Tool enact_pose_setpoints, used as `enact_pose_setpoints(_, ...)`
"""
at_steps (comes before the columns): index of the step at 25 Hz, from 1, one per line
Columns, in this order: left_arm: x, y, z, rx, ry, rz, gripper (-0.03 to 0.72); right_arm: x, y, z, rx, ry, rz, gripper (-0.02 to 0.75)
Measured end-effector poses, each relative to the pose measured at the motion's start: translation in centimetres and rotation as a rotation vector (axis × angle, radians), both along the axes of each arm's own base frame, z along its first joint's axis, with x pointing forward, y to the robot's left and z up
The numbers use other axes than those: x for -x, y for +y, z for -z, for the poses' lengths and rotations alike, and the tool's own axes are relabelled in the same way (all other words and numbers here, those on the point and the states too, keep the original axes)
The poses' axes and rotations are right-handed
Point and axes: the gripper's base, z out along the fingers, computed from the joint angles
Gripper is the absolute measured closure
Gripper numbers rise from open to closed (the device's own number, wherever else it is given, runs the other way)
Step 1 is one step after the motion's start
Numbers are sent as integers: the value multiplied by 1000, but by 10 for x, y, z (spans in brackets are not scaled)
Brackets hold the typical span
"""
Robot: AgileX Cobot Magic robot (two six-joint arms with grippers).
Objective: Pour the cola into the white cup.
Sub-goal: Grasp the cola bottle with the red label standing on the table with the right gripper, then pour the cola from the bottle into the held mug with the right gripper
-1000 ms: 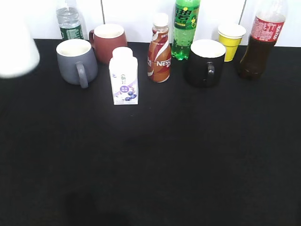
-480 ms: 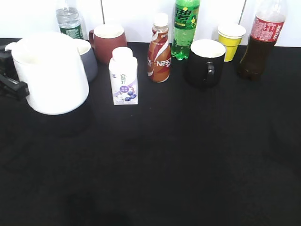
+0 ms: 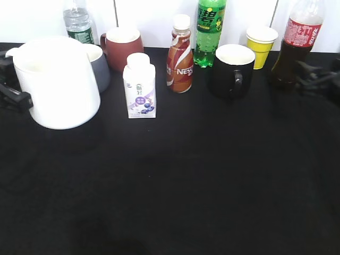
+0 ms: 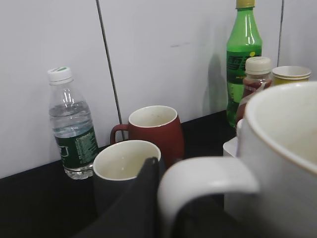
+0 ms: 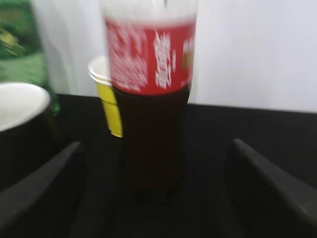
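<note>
The white cup (image 3: 58, 85) is held in the air over the left of the black table, large in the exterior view. My left gripper (image 3: 11, 90) holds it by the loop handle from the left. In the left wrist view one dark finger (image 4: 143, 198) lies against the handle (image 4: 208, 176); the other finger is hidden. The cola (image 3: 295, 45), dark liquid under a red label, stands at the back right. My right gripper (image 3: 319, 79) is open just in front of it. In the right wrist view the cola (image 5: 151, 99) stands ahead, between the two spread fingers (image 5: 44, 183), untouched.
Behind the white cup are a grey mug (image 3: 101, 66), a dark red mug (image 3: 122, 48) and a water bottle (image 3: 77, 24). A milk carton (image 3: 139, 85), a Nescafe bottle (image 3: 179, 56), a green soda bottle (image 3: 210, 32), a black mug (image 3: 231, 69) and a yellow paper cup (image 3: 260, 45) line the back.
The white cup came in from the far left and is now held above the table, still for the last half second. My right gripper has come into view in front of the cola.
</note>
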Motion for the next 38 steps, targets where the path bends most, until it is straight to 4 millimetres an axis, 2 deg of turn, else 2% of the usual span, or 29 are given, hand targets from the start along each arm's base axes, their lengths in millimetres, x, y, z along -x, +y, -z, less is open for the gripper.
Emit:
enact_pose_setpoints(4,0,0,0,0,0,0,652,-41,3,13,-6,-33,-21,66)
enact_pose_setpoints(9,0,0,0,0,0,0,652,-72,7,30,-13,-47,-64,68)
enact_pose_setpoints(15,0,0,0,0,1,-1,652,-95,10,48,-17,-55,-77,101)
enact_pose_setpoints(18,0,0,0,0,2,-1,652,-101,15,45,-14,-77,-93,170)
enact_pose_setpoints(22,0,0,0,0,2,-1,652,-102,15,44,-14,-86,-96,314)
enact_pose_setpoints(28,0,0,0,0,2,-1,652,-101,15,43,-18,-117,-99,330)
enact_pose_setpoints(31,0,0,0,0,2,-1,652,-87,15,37,-1,-110,-106,332)
enact_pose_setpoints(33,0,0,0,0,2,-1,652,-74,16,18,19,-130,-115,333)
enact_pose_setpoints(38,0,-1,0,-4,1,6,652,-30,26,-53,91,-267,-242,343)
